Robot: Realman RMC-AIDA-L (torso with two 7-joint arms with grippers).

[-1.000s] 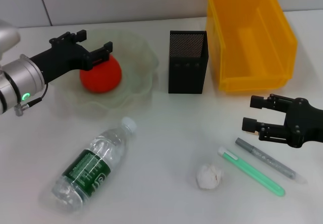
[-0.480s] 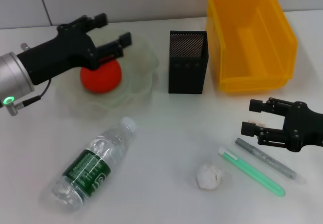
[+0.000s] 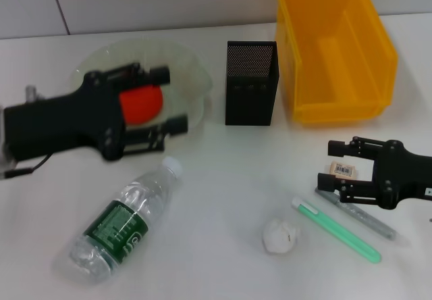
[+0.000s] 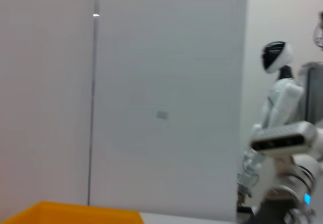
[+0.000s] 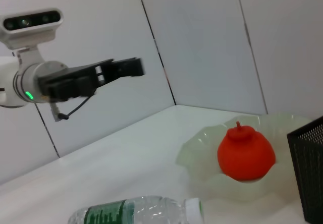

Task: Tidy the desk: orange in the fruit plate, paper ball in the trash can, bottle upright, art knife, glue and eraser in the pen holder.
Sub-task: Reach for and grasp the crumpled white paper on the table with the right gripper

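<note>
We note the left gripper (image 3: pixel 172 101) has lifted off the orange (image 3: pixel 142 104) and drawn back toward the robot, jaws spread and empty. The orange sits in the fruit plate (image 3: pixel 192 77). We find the pen holder (image 3: pixel 250 84) and trash can (image 3: pixel 334 50) with nothing visible inside. The right gripper (image 3: pixel 331 165) hovers with released fingers near the eraser (image 3: pixel 345 169) on the bench (image 3: pixel 223 198). The bottle (image 3: pixel 125 219) lies on its side.
</note>
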